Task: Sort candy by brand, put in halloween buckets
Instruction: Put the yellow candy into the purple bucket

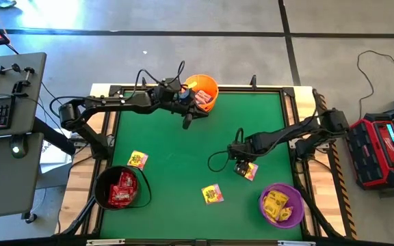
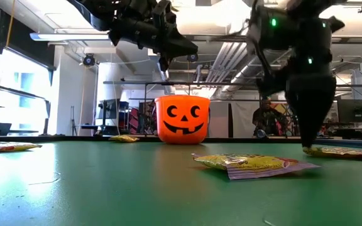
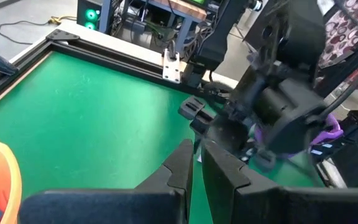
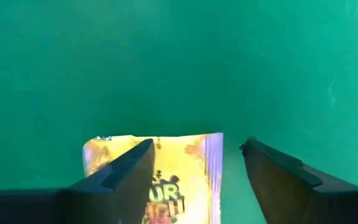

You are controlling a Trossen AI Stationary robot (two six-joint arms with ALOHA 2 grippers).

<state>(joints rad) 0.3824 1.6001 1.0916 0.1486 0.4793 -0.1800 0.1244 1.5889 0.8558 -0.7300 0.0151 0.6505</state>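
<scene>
Currently right gripper (image 4: 194, 171) spread wide over yellow candy packet (image 4: 179, 180) on the table (image 1: 183, 157), nothing grasped; left gripper (image 1: 187, 123) clenched, empty.

Right pincer (image 1: 242, 169) agape, left pincer (image 1: 187, 124) closed

Three buckets (image 1: 201, 90), four loose yellow candy packets (image 1: 213, 194).

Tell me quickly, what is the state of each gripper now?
Left gripper: closed, holding nothing.
Right gripper: open, over a yellow candy packet.
</scene>
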